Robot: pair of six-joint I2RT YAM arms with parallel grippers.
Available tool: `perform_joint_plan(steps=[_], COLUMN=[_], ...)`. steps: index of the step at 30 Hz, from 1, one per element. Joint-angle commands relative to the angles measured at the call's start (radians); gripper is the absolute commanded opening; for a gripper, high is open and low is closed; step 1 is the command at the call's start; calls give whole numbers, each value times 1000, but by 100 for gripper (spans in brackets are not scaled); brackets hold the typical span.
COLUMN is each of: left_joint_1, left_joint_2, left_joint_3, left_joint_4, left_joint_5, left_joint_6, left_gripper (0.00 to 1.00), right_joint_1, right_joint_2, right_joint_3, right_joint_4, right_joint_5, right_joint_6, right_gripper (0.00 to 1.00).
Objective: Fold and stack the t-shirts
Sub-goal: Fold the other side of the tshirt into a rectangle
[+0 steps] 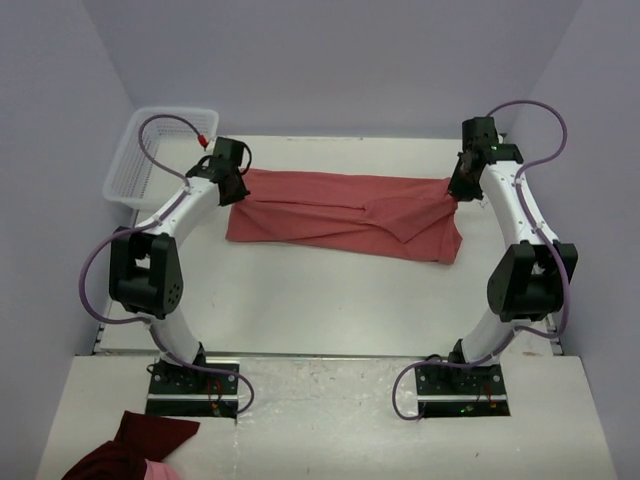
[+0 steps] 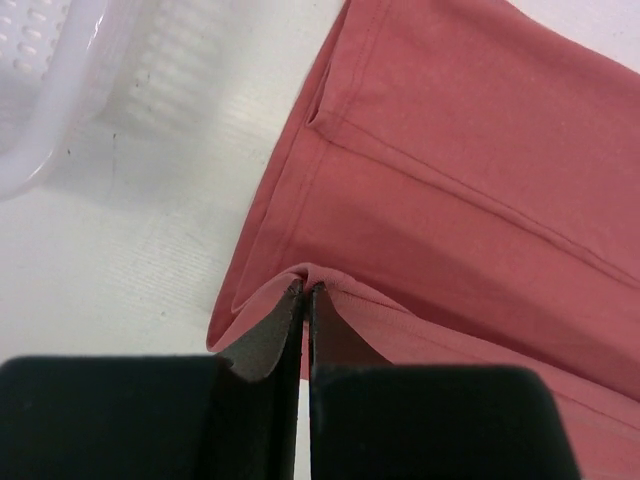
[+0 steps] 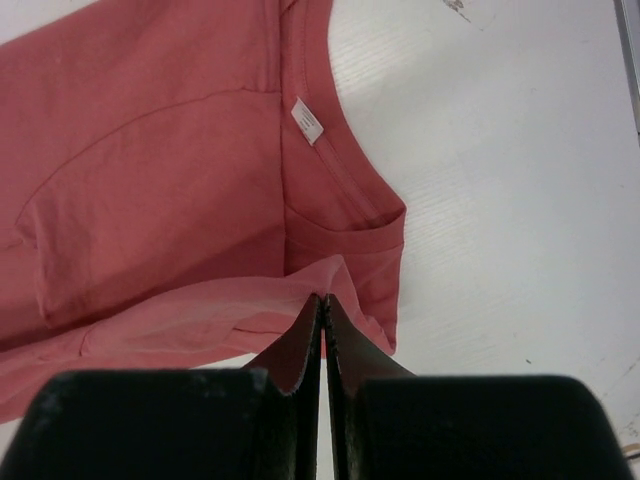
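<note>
1. Risk, slip: each gripper pinches only a thin ridge of cloth at one end of the shirt (image 1: 340, 215). If you lift or pull the ends apart too fast, I judge one end may slide out and drop, and the fold will go crooked.
2. Risk, uneven layers: the right half of the shirt lies rumpled and doubled over. If you carry it as it is, you will likely press those creases into the fold. Check how many layers the right pinch takes; I cannot tell from the views.
3. Risk, snag: the left end sits close to the basket (image 1: 178, 109) at the far-left corner of the desk (image 1: 330, 300). A swing of the left arm toward that corner could knock the basket or drape cloth over its rim.
4. Left gripper (image 2: 304, 290): jaws are shut to a hairline gap, clamped on a raised fold at the shirt's left edge.
5. Right gripper (image 3: 322, 300): jaws are likewise pressed together on a tented fold of cloth, just beside the collar (image 3: 350, 170) and near the white label (image 3: 307, 120).
6. Location: the shirt lies across the far half of the desk, spanning between both grippers. Its right end reaches toward the far-right corner.
7. Note: you have only this one shirt in view and no stack. A maroon bundle (image 1: 135, 450) sits at the near-left corner, well apart.
</note>
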Motion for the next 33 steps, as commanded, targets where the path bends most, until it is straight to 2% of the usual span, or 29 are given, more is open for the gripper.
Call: perform_joint_plan(steps=[1,22,33], left_joint_1=[14,55,62], left_joint_2=[22,203,341], left_joint_3=[81,189,360], left_joint_4=[-14,-20,-43], left_joint_5=[-36,-31,1], left_joint_6=[41,58,62], left_gripper=[0,0,0], right_joint_1=[-2,-2,-2], right_joint_2=[15,170,323], right_joint_3=[74,212,354], right_joint_4=[3,-14,-30], right_joint_5=[-24,-58,-67], right_joint_6=[-21,-41,-61], right_gripper=[0,0,0])
